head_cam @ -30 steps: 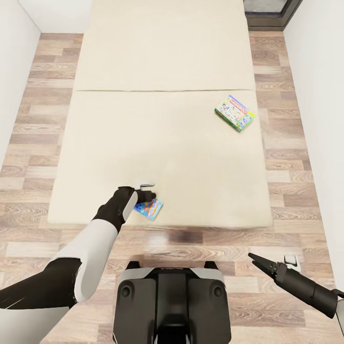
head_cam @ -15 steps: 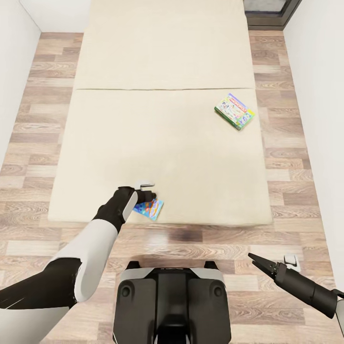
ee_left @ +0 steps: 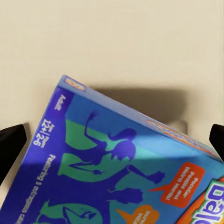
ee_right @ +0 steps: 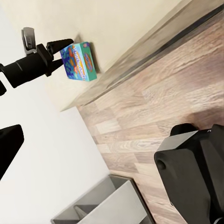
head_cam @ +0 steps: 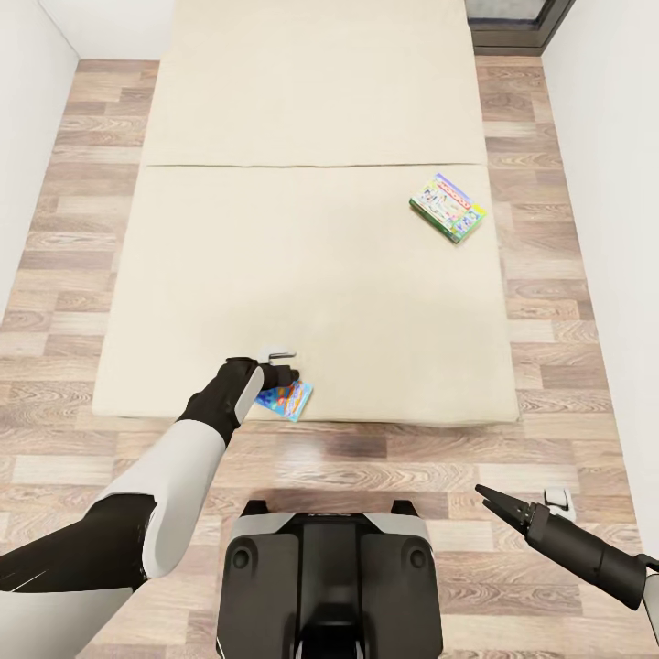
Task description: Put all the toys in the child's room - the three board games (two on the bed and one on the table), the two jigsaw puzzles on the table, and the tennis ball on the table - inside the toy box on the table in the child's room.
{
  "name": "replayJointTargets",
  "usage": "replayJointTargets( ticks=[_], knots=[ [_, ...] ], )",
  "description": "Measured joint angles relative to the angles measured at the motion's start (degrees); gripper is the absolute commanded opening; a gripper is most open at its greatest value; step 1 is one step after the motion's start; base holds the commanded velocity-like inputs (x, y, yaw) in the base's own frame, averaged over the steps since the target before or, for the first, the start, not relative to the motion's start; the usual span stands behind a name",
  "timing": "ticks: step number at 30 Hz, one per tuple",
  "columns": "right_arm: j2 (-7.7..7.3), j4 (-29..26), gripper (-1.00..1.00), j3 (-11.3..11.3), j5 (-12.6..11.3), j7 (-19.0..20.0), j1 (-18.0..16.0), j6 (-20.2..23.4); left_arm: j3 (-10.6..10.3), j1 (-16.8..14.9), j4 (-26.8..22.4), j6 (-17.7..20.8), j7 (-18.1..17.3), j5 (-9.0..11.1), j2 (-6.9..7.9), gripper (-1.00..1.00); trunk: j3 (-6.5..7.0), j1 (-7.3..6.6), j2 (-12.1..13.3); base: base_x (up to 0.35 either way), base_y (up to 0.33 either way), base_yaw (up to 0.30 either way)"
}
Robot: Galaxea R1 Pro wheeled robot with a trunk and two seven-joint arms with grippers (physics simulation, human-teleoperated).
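Observation:
A blue board game (head_cam: pixel 286 400) hangs tilted at the front edge of the bed (head_cam: pixel 311 275), with my left gripper (head_cam: pixel 280 373) shut on it. The left wrist view is close on its blue front (ee_left: pixel 112 158), with a dark fingertip (ee_left: pixel 10 144) at either side. From the right wrist view the same box (ee_right: pixel 80 60) sits at the tip of the left gripper (ee_right: pixel 63 52). A second board game (head_cam: pixel 448 208), white with green edges, lies flat near the mattress's right side. My right gripper (head_cam: pixel 483 495) hovers open over the floor, low on the right.
Wood plank floor (head_cam: pixel 567 302) runs along both sides of the bed and in front of it. White walls close in left and right, and a dark window frame (head_cam: pixel 517 23) sits at the far right corner. My black base (head_cam: pixel 329 577) stands just before the bed.
The camera has drawn back a little, so the bed's front edge sits higher in the picture. The blue board game has stayed with my left gripper. The right arm keeps its pose.

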Motion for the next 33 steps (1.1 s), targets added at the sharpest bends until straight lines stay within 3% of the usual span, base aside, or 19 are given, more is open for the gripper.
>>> replayJointTargets(
  ticks=[33],
  knots=[
    [0.0,0.0,1.0,0.0,0.0,0.0,0.0,0.0,0.02,0.0,0.0,0.01,-0.05,0.19,0.0,1.0,0.0,0.0,0.0,-0.039,0.0,0.0]
  ],
)
